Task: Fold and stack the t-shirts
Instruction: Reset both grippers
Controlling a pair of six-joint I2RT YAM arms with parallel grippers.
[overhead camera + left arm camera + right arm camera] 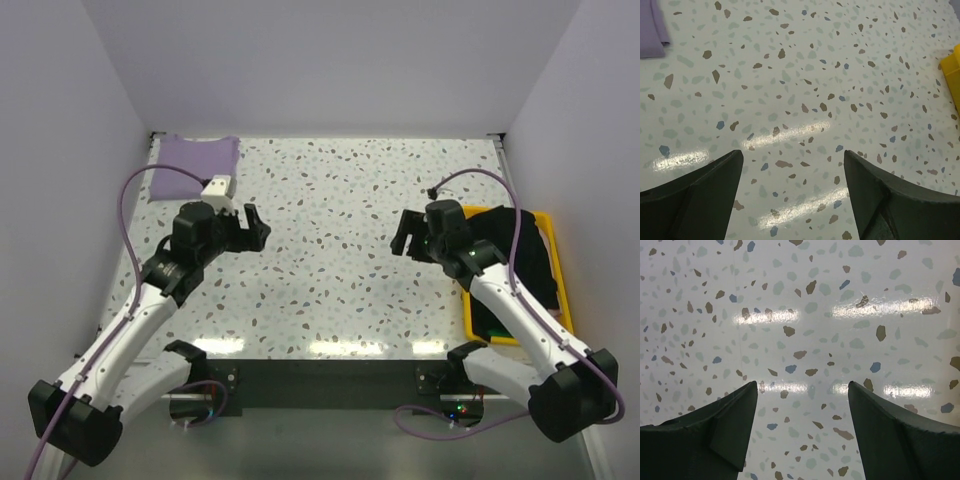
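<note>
A folded lavender t-shirt (190,165) lies at the table's far left corner; its edge shows in the left wrist view (651,30). A black t-shirt (525,255) is heaped in the yellow bin (553,262) at the right. My left gripper (255,228) hovers over the table, right of and nearer than the lavender shirt, open with nothing between its fingers (700,195). My right gripper (405,235) hangs just left of the bin, open and empty, with bare table between its fingers (890,430).
The speckled tabletop (330,250) spans the space between the two grippers. White walls enclose the table on the left, far and right sides. A corner of the yellow bin (952,72) shows at the right edge of the left wrist view.
</note>
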